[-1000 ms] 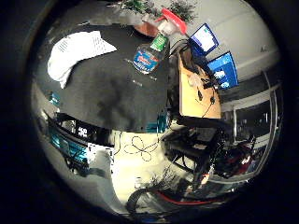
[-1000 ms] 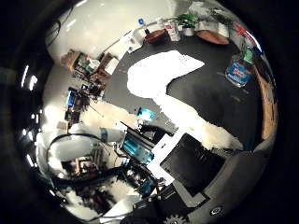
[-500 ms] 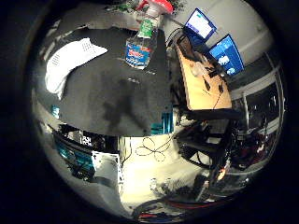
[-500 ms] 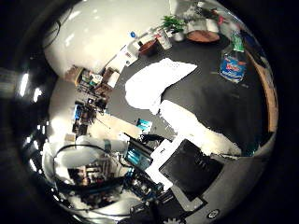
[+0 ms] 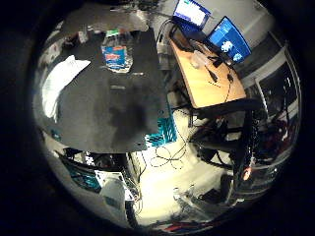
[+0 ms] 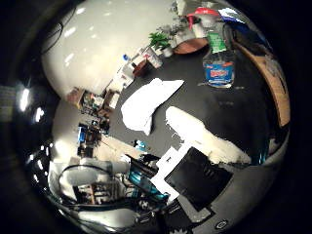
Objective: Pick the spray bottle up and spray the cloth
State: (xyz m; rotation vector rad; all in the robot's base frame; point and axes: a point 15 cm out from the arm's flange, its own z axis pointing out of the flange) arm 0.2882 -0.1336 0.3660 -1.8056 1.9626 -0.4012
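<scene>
A clear spray bottle [image 6: 218,58] with a red trigger head, green neck and blue label stands upright on the black table top [image 5: 108,113]. A white cloth [image 6: 145,103] lies crumpled flat on the same table, a short way beside the bottle. My hand [image 6: 200,161] shows as a white finger [image 6: 204,136] reaching out over the table and a black body part below it. The finger is extended and holds nothing. The hand is well apart from both bottle and cloth.
Potted plants [image 6: 158,39], small boxes and a brown bowl [image 6: 187,46] line the table's far edge behind the bottle. A wooden desk [image 5: 206,78] with two lit monitors [image 5: 226,39] stands beside the table. A black chair [image 5: 231,118] is on the floor, and a teal part is at the table's corner.
The whole picture has swung and the bottle now looks larger in the thumb side view, so the palm has moved nearer to it. Bottle and cloth have stayed in place.
</scene>
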